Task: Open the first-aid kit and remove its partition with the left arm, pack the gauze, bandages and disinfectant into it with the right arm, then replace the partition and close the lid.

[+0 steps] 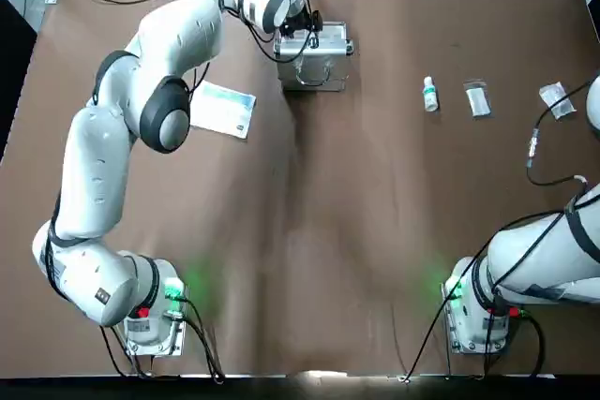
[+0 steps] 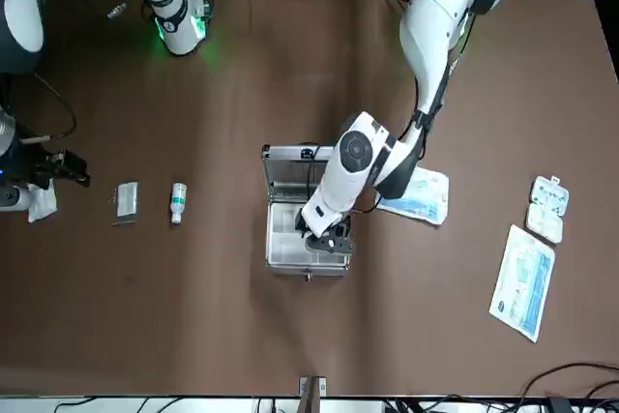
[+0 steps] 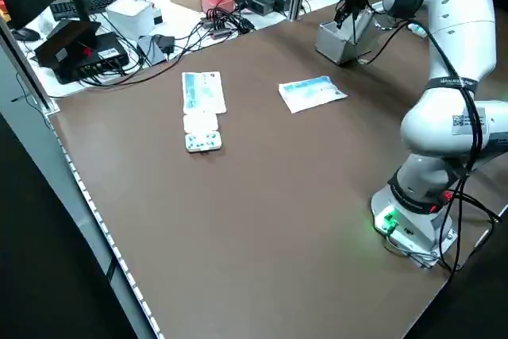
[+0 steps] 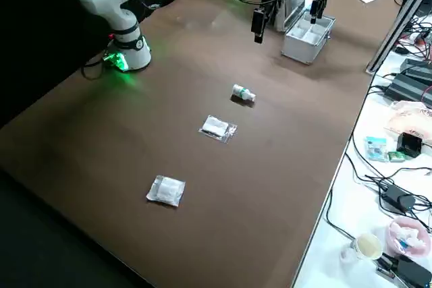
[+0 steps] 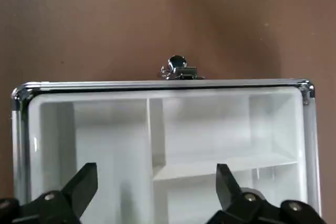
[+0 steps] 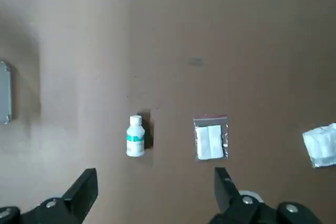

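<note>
The silver first-aid kit point(image 1: 326, 70) stands open at the far middle of the table, its lid point(image 2: 290, 167) upright. Inside lies the pale partition point(image 5: 210, 164) with its dividers. My left gripper point(image 5: 156, 174) hangs open just above the case's interior, its fingers over the partition and touching nothing. The disinfectant point(image 1: 430, 95), a small white bottle with a teal label, lies to the right. Beside it are a clear bag of white gauze point(image 1: 477, 98) and a white wrapped bandage point(image 1: 557, 98). My right gripper point(image 6: 155, 177) is open and high above these, near the table's right edge.
A blue-white printed packet point(image 1: 223, 110) lies left of the case, under the left arm. A long white-blue pouch point(image 2: 522, 282) and a white blister box point(image 2: 546, 208) lie farther left. Cables and equipment crowd the bench beyond the far edge.
</note>
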